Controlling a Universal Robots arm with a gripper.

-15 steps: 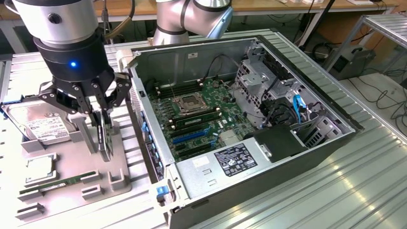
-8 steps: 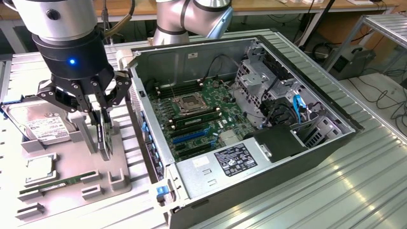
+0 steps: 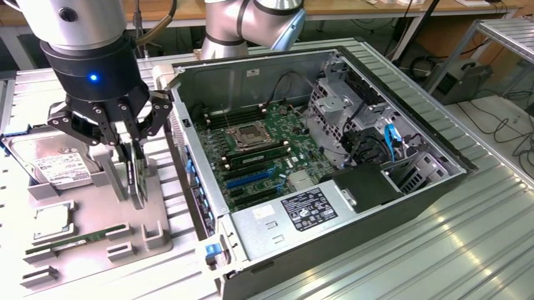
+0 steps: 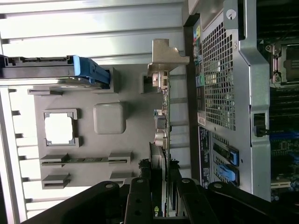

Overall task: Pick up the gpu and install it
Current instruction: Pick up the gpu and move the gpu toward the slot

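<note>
My jaws pinch the gpu (image 4: pixel 161 119) on edge above the grey holder tray (image 3: pixel 100 209). Pickup looks underway, and the open computer case (image 3: pixel 250 78) beside it is still waiting.

gpu (image 3: pixel 137 175) upright above tray (image 3: pixel 159 232) | case (image 3: pixel 376 231) on exterior view's right

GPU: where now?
Exterior view's left: the dark green fan card hangs on edge above the grey tray, under the tool, between the silver hard drive and the open PC case.
</note>
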